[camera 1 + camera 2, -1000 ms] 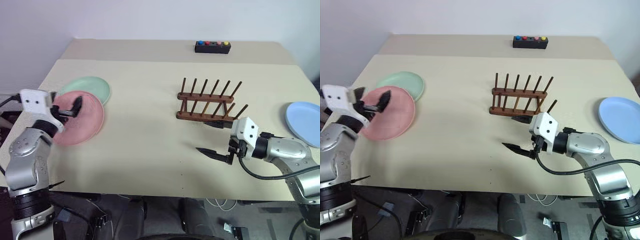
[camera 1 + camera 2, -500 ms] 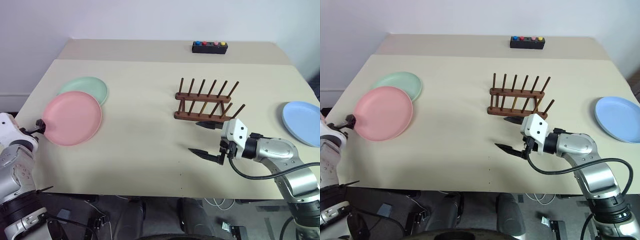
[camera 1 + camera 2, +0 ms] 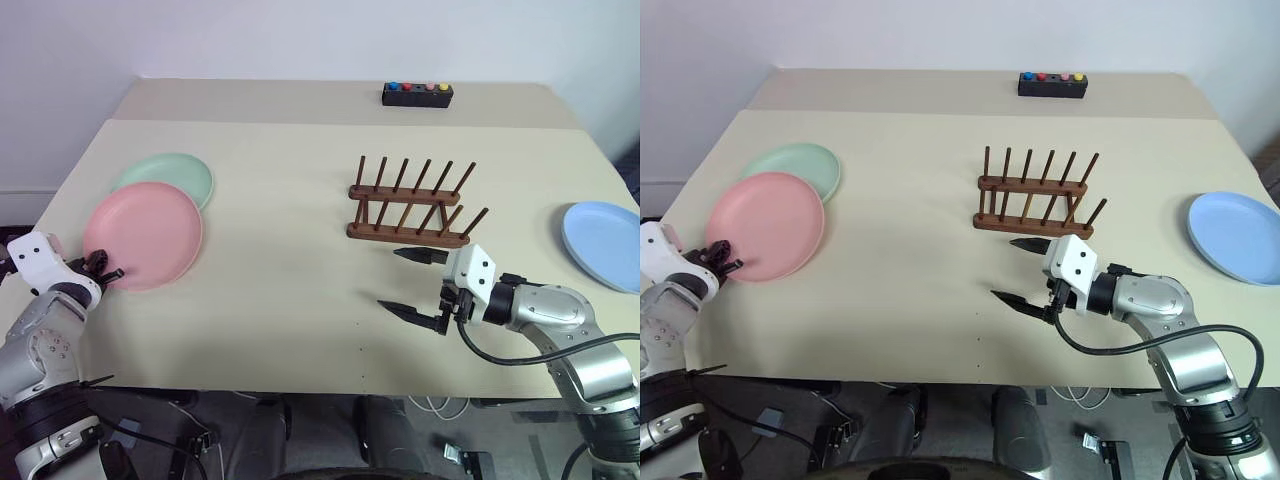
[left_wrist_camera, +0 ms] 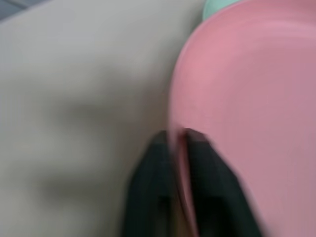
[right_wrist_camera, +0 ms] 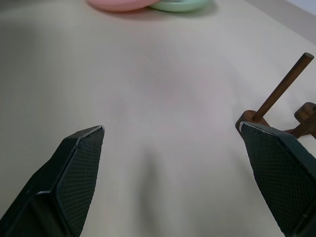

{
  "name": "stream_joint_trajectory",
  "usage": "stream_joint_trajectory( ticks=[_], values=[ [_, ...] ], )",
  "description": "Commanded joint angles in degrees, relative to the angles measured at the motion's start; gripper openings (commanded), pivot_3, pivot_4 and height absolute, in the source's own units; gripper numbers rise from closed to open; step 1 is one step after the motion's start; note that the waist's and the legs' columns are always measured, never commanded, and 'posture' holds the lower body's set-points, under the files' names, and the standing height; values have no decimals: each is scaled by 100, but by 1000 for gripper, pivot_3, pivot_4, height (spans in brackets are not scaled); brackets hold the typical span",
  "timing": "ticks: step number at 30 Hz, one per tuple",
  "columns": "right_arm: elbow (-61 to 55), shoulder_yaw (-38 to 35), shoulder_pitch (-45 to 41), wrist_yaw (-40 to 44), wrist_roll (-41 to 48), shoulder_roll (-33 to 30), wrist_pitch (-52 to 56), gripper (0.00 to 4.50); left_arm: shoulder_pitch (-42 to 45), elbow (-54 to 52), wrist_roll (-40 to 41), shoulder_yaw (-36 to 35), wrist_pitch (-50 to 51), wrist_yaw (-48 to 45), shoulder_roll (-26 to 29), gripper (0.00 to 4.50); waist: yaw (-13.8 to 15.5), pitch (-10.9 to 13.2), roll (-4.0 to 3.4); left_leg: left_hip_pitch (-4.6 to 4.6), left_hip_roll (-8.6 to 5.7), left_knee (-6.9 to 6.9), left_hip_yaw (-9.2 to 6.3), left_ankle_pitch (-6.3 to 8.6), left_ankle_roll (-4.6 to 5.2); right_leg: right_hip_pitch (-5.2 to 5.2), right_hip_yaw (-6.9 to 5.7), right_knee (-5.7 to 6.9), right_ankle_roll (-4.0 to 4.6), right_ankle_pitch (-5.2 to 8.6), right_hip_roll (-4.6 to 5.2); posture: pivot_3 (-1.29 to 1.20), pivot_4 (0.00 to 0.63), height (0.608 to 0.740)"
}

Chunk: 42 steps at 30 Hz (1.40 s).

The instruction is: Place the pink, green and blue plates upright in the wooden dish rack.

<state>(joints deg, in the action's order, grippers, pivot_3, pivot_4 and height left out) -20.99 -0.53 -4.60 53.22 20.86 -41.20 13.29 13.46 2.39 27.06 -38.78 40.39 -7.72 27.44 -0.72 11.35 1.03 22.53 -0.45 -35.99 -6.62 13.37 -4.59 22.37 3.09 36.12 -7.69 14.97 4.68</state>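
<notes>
Green plate (image 3: 172,170) partly hidden under the pink plate (image 3: 145,233). Blue plate (image 3: 603,244) cut off by the picture's edge. Left wrist view blurred, fingers (image 4: 153,192) smeared around the pink rim.

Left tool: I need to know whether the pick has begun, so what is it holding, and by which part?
The left tool is shut on the pink plate, pinching its near rim. The right tool is open and holds nothing.

Even, bright, diffuse light; no glare on the matte table (image 3: 290,250). Soft shadow near the dish rack (image 3: 408,205), fainter ones beneath both arms. Head views sharp. Left wrist view heavily blurred: pink plate (image 4: 247,98) rim & fingers (image 4: 148,192) smeared. Right wrist view sharp, far bits softer.
</notes>
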Motion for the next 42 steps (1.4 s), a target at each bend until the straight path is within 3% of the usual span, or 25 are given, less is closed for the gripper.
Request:
stream_joint_trajectory(
  ticks=[1, 4, 8, 12, 16, 18, 22, 26, 29, 37, 42],
  values=[
    [-36, -134, -4, 10, 0, 1, -161, 4500, -108, -122, 92, -51, -145, -14, -57, 70, 0, 0, 0, 0, 0, -1, 0, 0, 0, -1, 0, 0, 1, 0, 0, 0, 150, 734],
    [-14, -139, -1, 22, 1, -11, -191, 4500, -144, -172, 161, -69, -298, -69, -100, 70, -4, -1, 0, 0, 0, -1, 0, 0, 0, 0, 0, 0, 1, 1, 0, 0, 150, 734],
    [54, -195, -102, 14, 26, -29, -229, 4500, -227, -881, 832, -246, -1010, -674, -451, 70, 11, 0, 1, 1, 0, -1, 2, 0, 0, -1, 1, -3, 3, 1, 2, 0, 150, 734],
    [115, -229, -324, -114, -38, -25, -196, 4500, -25, -1166, 935, -109, -1186, -545, -482, 70, 1, 0, 2, 1, 1, -2, 1, 0, 0, 0, 1, -2, 5, 0, 0, 0, 150, 734],
    [252, -238, -660, -242, -134, 3, -225, 4500, 271, -1505, 612, 477, -1268, -415, -337, 70, 6, 0, 3, 2, 1, -4, 2, 0, 0, -1, 0, -3, 5, 0, 0, 0, 150, 734],
    [294, -187, -799, -253, -354, -45, -476, 4500, 562, -1696, 147, 1093, -1340, -331, -196, 70, 16, 1, 4, 2, 0, -3, 2, 0, 0, -1, 0, -4, 4, -1, 0, 0, 150, 734],
    [249, -84, -1287, -592, -963, 6, -972, 4500, 1742, -2004, -652, 2198, -1620, 144, -389, 70, 38, 4, 9, 14, -4, -14, -1, -1, -1, 2, 0, -5, -3, -5, -1, 0, 150, 734],
    [282, 37, -1712, -890, -1345, 148, -1137, 4500, 2281, -2048, -1153, 2704, -1793, 429, -624, 70, -54, 2, 6, 10, -4, 0, 3, -1, -2, 6, 3, -10, -17, -12, 0, 0, 150, 734],
    [469, 303, -2206, -1280, -2170, 180, -1566, 4500, 2808, -2173, -1267, 3157, -1742, 686, -1120, 70, -50, 4, 4, 5, -2, 24, 3, -2, -3, 22, 4, 0, -14, -10, -2, 0, 150, 734],
    [1112, 672, -2928, -2055, -3547, 226, -2457, 4500, 3074, -2195, -1867, 4068, -1742, 761, -1744, 70, -6, 4, 3, 55, -7, -2, 0, -5, -7, 50, 2, -2, -17, -13, 0, 0, 150, 734],
    [1299, 883, -3017, -2229, -3924, 332, -2736, 4500, 3173, -2165, -1984, 4166, -1686, 834, -2085, 70, -10, 4, 3, 56, -7, -5, -1, -5, -6, 50, 2, -1, -17, -13, -1, 0, 150, 734]
  ],
)
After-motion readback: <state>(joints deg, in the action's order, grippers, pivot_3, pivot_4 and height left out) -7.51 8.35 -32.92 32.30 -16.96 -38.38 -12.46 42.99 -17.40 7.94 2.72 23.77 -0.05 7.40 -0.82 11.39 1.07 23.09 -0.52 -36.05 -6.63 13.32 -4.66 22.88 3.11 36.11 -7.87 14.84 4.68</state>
